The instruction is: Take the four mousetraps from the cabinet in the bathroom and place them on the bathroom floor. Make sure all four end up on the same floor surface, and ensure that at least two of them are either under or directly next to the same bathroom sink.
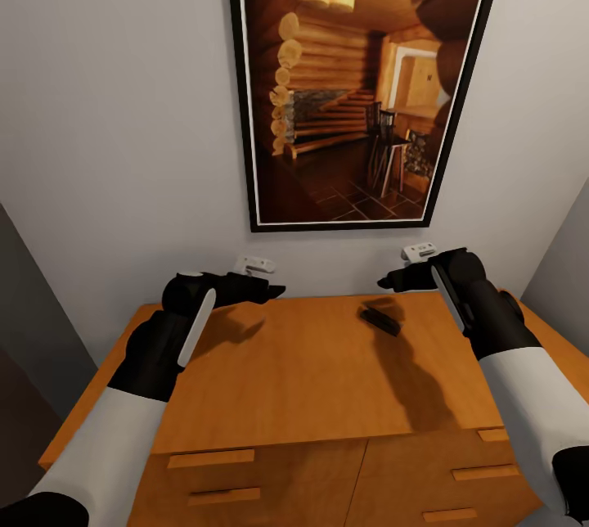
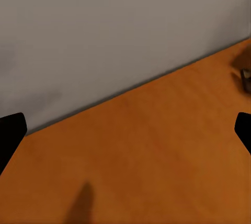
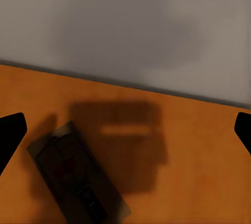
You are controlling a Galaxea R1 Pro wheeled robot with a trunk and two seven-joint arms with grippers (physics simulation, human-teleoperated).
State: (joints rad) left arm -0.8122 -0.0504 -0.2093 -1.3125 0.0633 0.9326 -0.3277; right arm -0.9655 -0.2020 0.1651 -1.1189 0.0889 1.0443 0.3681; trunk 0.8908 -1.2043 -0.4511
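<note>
Hovering over the left part of the cabinet [image 1: 327,380], the left end effector [image 1: 260,291] points toward the grey wall [image 1: 114,142] with its fingers spread wide apart and nothing between them; in the left wrist view the fingertips [image 2: 11,130] sit at the frame's opposite edges above bare orange wood. Further right, a single mousetrap [image 1: 381,319] lies flat on the cabinet top near the back edge, shadowed and dark, turned at an angle to the wall. The right wrist view shows the mousetrap [image 3: 78,179] lying slantwise on the wood. Just to its right, the right end effector [image 1: 394,280] hangs above the cabinet top, released and empty, apart from the trap. A framed picture [image 1: 364,77] hangs on the wall above.
</note>
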